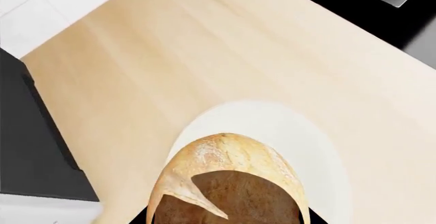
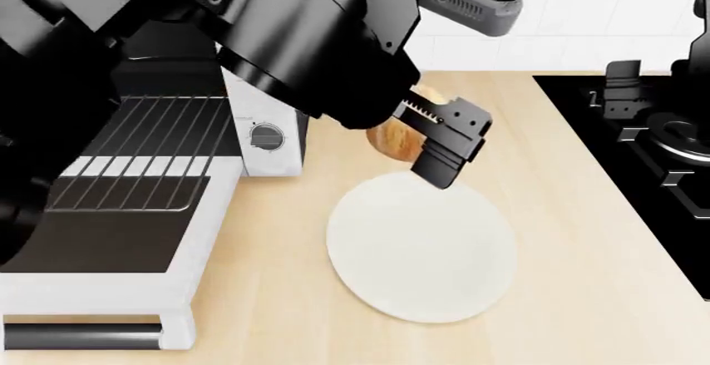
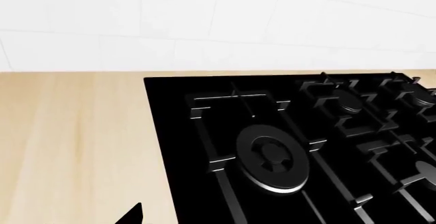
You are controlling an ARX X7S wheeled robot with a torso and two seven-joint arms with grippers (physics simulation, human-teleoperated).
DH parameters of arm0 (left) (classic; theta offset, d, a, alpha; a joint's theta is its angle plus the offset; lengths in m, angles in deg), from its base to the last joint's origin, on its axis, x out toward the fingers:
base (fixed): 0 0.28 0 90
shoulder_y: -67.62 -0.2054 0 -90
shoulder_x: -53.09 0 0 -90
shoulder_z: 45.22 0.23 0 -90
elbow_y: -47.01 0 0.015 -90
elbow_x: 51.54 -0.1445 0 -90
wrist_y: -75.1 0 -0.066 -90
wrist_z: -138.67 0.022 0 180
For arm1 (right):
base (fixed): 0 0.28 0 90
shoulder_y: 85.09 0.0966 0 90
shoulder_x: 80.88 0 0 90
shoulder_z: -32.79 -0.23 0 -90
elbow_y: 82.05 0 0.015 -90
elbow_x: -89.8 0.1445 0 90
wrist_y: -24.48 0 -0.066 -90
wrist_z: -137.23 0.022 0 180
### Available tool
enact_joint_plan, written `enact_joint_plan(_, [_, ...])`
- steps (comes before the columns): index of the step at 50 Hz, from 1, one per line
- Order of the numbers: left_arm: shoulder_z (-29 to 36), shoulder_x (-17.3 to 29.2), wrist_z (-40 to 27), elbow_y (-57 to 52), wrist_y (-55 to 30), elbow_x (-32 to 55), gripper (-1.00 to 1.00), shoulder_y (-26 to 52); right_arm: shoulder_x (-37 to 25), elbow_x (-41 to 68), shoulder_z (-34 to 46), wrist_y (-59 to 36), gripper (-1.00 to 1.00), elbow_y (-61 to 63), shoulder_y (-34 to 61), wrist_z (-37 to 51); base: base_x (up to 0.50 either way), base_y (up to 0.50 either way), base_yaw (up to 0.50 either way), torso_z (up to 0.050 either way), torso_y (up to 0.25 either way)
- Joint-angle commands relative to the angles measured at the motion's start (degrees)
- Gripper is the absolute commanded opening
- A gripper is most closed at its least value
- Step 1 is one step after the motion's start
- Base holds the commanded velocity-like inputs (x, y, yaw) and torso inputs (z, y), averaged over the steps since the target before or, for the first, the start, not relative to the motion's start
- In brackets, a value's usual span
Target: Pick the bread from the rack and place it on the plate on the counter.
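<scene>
The bread (image 2: 388, 135), a golden-brown crusty roll, hangs in my left gripper (image 2: 417, 137), which is shut on it. It is held in the air just above the far rim of the off-white plate (image 2: 421, 253) on the counter (image 2: 278, 315). In the left wrist view the bread (image 1: 228, 175) fills the lower middle, with the plate (image 1: 303, 137) under and beyond it. The rack (image 2: 139, 153) of dark wires juts from the toaster oven with nothing on it. My right gripper (image 3: 131, 217) and part of its arm show at the right, over the stove.
The white-and-black toaster oven (image 2: 266, 145) stands at the left, its dark glass door (image 2: 100, 253) folded down over the counter. A black stove top (image 2: 638, 145) with grates takes the right side. A white tiled wall (image 2: 599, 16) runs behind.
</scene>
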Motion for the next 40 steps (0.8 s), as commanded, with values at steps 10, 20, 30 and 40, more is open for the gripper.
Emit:
enact_joint_plan(10, [1.3,-4.9,12.1,5.3,2.8,-11.9,-1.0,-4.3,0.0,-0.6,0.2,1.8,1.0,-1.3,-1.7,-1.0,0.0,0.0,0.0,0.0,0.0])
enact_joint_plan(20, [2.7,-6.2,14.1,6.8,2.6,-13.0,-1.0,-4.9,0.4,-0.8,0.5,2.0,1.0,-1.7,-1.8,-1.3,0.0,0.0,0.0,0.0,0.001])
enact_joint_plan(30, [4.7,-7.6,15.7,8.9,2.6,-14.4,-1.0,-4.3,0.3,-1.1,0.6,2.7,1.0,-2.1,-2.3,-1.8,0.0,0.0,0.0,0.0,0.0])
enact_joint_plan(40, [6.3,-7.5,15.1,9.6,2.0,-12.8,-1.0,-4.1,0.2,-1.1,0.5,2.7,1.0,-2.0,-2.5,-1.3,0.0,0.0,0.0,0.0,0.0])
